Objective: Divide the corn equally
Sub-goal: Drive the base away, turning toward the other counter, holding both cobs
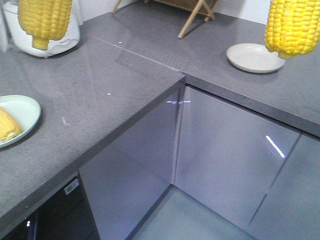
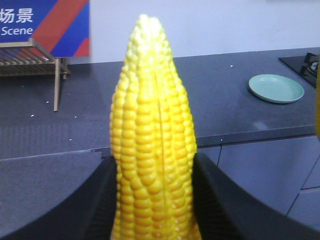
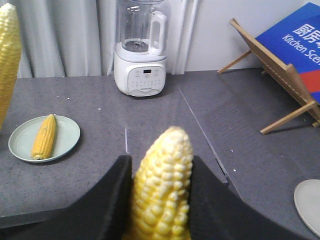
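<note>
Yellow, bumpy corn (image 2: 151, 100) is clamped in the left tool (image 2: 154, 195) and right tool (image 3: 161, 200).

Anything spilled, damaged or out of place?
Nothing spilled, damaged or askew. The left gripper holds one corn cob, the right gripper a second cob; a third cob lies on the green plate; the pale plate is empty.

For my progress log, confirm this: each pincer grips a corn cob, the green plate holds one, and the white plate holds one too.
Not quite: the white plate is empty, as the exterior front-facing view shows. The rest stands.
</note>
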Action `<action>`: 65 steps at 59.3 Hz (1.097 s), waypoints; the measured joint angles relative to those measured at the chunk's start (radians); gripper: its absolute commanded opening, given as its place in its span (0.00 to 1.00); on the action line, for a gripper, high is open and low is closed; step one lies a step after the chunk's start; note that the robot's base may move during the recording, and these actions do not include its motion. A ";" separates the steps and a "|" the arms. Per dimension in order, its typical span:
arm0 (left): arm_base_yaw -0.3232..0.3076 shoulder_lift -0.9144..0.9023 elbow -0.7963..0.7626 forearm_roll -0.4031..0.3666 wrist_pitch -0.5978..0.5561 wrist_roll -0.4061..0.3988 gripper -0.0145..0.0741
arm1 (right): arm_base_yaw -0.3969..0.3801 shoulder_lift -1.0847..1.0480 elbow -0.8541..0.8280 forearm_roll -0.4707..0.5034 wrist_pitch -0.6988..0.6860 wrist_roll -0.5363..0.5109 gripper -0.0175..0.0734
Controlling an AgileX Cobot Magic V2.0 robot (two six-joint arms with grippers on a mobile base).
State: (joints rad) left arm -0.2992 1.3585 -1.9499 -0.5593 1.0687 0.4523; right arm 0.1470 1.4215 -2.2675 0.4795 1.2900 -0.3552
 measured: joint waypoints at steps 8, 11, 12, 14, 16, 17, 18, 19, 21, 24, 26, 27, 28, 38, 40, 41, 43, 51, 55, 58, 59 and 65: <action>0.000 0.000 0.000 0.000 0.000 0.000 0.15 | 0.000 0.000 0.000 0.000 0.000 0.000 0.19; 0.000 0.000 0.000 0.000 0.000 0.000 0.15 | 0.000 0.000 0.000 0.000 0.000 0.000 0.19; 0.000 0.000 0.000 0.000 0.000 0.000 0.15 | 0.000 0.000 0.000 0.000 0.000 0.000 0.19; 0.000 0.000 0.000 0.000 0.000 0.000 0.15 | 0.000 0.000 0.000 0.000 0.000 0.000 0.19; 0.000 0.000 0.000 0.000 0.000 0.000 0.15 | 0.000 0.000 0.000 0.000 0.000 0.000 0.19; 0.000 0.000 0.000 0.000 0.000 0.000 0.15 | 0.000 0.000 0.000 0.000 0.000 0.000 0.19; 0.000 0.000 0.000 0.000 0.000 0.000 0.15 | 0.000 0.000 0.000 0.000 0.000 0.000 0.19; 0.000 0.000 0.000 0.000 0.000 0.000 0.15 | 0.000 0.000 0.000 0.000 0.000 0.000 0.19; 0.000 0.000 0.000 0.000 0.000 0.000 0.15 | 0.000 0.000 0.000 0.000 0.000 0.000 0.19; 0.000 0.000 0.000 0.000 0.000 0.000 0.15 | 0.000 0.000 0.000 0.000 0.000 0.000 0.19; 0.000 0.000 0.000 0.000 0.000 0.000 0.15 | 0.000 0.000 0.000 0.000 0.000 0.000 0.19; 0.000 0.000 0.000 0.000 0.000 0.000 0.15 | 0.000 0.000 0.000 0.000 0.000 0.000 0.19; 0.000 0.000 0.000 0.000 0.000 0.000 0.15 | 0.000 0.000 0.000 0.000 0.000 0.000 0.19; 0.000 0.000 0.000 0.000 0.000 0.000 0.15 | 0.000 0.000 0.000 0.000 0.000 0.000 0.19; 0.000 0.000 0.000 0.000 0.000 0.000 0.15 | 0.000 0.000 0.000 0.000 0.000 0.000 0.19; 0.000 0.000 0.000 0.000 0.000 0.000 0.15 | 0.000 0.000 0.000 0.000 0.000 0.000 0.19; 0.000 0.000 0.000 0.000 0.000 0.000 0.15 | 0.000 0.000 0.000 0.000 0.000 0.000 0.19; 0.000 0.000 0.000 0.000 0.000 0.000 0.15 | 0.000 0.000 0.000 0.000 0.000 0.000 0.19; 0.000 0.000 0.000 0.000 0.000 -0.001 0.15 | 0.000 0.000 0.000 0.000 0.000 0.000 0.19; 0.000 0.000 0.000 0.000 0.000 -0.001 0.15 | 0.000 0.000 0.000 0.000 0.000 0.000 0.19; 0.000 0.000 0.000 0.000 0.000 -0.001 0.15 | 0.000 0.000 0.000 0.000 0.000 0.000 0.19; 0.000 0.000 0.000 0.000 0.000 -0.001 0.15 | 0.000 0.000 0.000 0.000 0.000 0.000 0.19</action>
State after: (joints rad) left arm -0.2992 1.3585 -1.9499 -0.5593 1.0687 0.4514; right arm 0.1470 1.4215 -2.2675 0.4795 1.2900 -0.3552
